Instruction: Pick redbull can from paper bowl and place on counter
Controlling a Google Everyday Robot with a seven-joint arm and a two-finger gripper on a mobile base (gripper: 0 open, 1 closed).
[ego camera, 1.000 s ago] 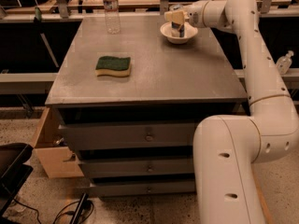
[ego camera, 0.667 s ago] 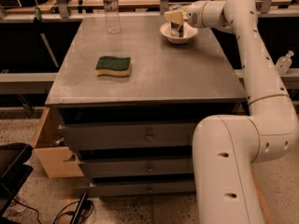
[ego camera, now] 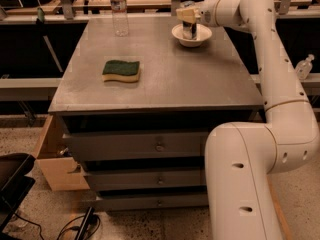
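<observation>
Little has changed in the last second: your end effector [ego camera: 188,15] sits over the paper bowl [ego camera: 201,38] at the far right of the tabletop [ego camera: 165,84], almost where it was before and perhaps a shade higher. It is down on the top of the redbull can [ego camera: 189,31], which stands upright in the bowl, its dark lower body showing between the end effector and the white rim. The end effector is clamped on the can. Since the can's base looks to be inside the bowl, I judge you are at the grasp step, with the lift and the placing not yet done. The arm [ego camera: 272,64] reaches in from the right edge. Grey tabletop shows just in front of the bowl, which would suit the put-down. The sponge [ego camera: 121,70] lies well apart toward the front left, and the water bottle [ego camera: 119,11] stands apart at the far edge. Lift straight up and clear the rim, because a light bowl may tip or drag along with the can.
</observation>
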